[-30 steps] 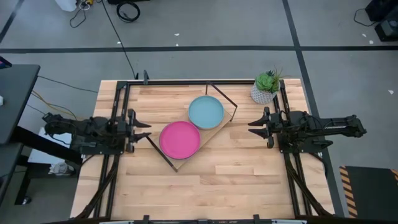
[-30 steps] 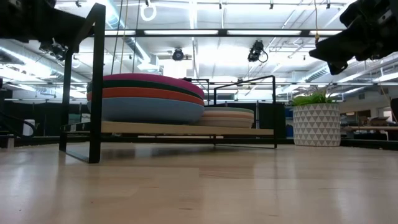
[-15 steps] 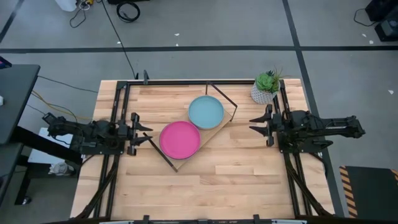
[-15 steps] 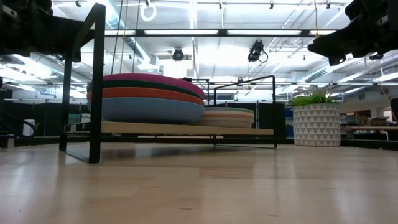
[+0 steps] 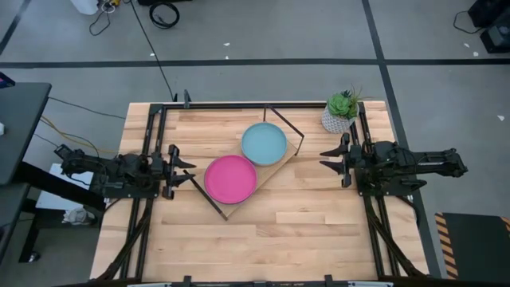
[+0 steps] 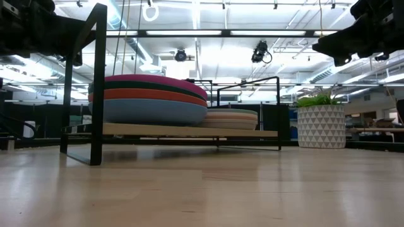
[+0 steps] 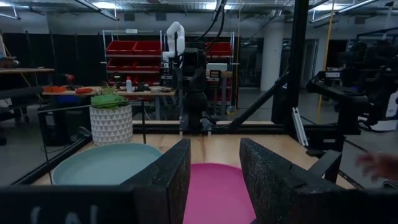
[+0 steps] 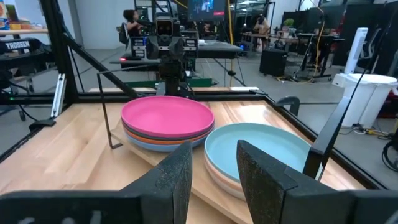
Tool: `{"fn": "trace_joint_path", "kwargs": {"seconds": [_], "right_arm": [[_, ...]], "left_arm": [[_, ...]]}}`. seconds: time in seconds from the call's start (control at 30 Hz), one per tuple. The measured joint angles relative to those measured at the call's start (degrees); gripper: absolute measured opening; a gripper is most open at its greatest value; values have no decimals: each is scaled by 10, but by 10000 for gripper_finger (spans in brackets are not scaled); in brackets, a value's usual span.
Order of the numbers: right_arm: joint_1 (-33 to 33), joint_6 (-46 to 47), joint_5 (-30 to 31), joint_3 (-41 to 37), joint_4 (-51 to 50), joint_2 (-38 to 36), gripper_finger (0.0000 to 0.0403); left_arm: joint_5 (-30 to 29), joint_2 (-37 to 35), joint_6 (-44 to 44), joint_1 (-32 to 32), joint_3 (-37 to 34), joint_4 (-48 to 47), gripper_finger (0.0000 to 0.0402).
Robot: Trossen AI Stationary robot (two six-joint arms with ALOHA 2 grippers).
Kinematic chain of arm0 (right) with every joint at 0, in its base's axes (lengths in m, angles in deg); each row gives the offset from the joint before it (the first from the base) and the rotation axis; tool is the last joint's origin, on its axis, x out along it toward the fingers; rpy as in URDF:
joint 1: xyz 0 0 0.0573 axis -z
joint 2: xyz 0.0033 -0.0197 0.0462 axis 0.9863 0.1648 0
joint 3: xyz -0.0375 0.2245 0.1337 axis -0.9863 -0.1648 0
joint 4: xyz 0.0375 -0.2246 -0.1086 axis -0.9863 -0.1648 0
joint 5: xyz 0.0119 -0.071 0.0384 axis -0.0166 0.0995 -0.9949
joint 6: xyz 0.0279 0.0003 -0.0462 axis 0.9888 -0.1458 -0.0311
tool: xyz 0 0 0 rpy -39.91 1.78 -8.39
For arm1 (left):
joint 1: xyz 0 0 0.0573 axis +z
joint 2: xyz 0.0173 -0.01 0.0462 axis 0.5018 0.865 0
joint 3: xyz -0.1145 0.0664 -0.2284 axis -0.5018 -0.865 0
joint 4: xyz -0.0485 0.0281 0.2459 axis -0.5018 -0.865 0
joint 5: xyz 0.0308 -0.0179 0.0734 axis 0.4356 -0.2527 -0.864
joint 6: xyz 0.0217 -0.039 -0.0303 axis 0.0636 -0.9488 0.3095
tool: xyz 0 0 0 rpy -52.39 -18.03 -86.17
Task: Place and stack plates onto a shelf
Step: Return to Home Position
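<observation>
Two stacks of plates rest on the shelf (image 5: 276, 168), a light board with black frame ends that lies slantwise mid-table. A magenta plate (image 5: 231, 178) tops the nearer stack (image 6: 148, 98). A light blue plate (image 5: 264, 143) tops the farther stack (image 6: 230, 118). My left gripper (image 5: 185, 169) hovers open at the table's left side, level, pointing at the magenta plate (image 7: 217, 193). My right gripper (image 5: 325, 158) hovers open at the right side, facing the light blue plate (image 8: 261, 146). Neither touches anything.
A small potted plant (image 5: 340, 112) in a white patterned pot stands on the table's far right corner, close behind my right gripper. Black rails run along the table's left, right and far edges. Bare wood lies between the shelf and the near edge.
In the low view my right gripper has risen a little and my left arm has come down a little, then both have held still. Plates and shelf stand as before.
</observation>
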Motion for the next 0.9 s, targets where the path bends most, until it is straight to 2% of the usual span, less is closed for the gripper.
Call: {"fn": "trace_joint_path", "kwargs": {"seconds": [0.3, 0.43, 0.53, 0.73, 0.9], "right_arm": [[0, -10, 0, 0, 1, 0, 132], [1, -213, 14, 0, 58, 0, 132], [1, -287, 13, 0, 83, 0, 132], [1, -291, 13, 0, 115, 0, 132], [1, -210, -5, -3, 130, 3, 132]], "left_arm": [[0, 0, 5, 0, 0, 0, 146], [0, 0, 2, 0, 0, 0, 146], [0, 0, 2, 0, 0, 0, 146], [0, 0, 2, 0, 0, 0, 146], [0, 0, 2, 0, 0, -1, 146]]}}
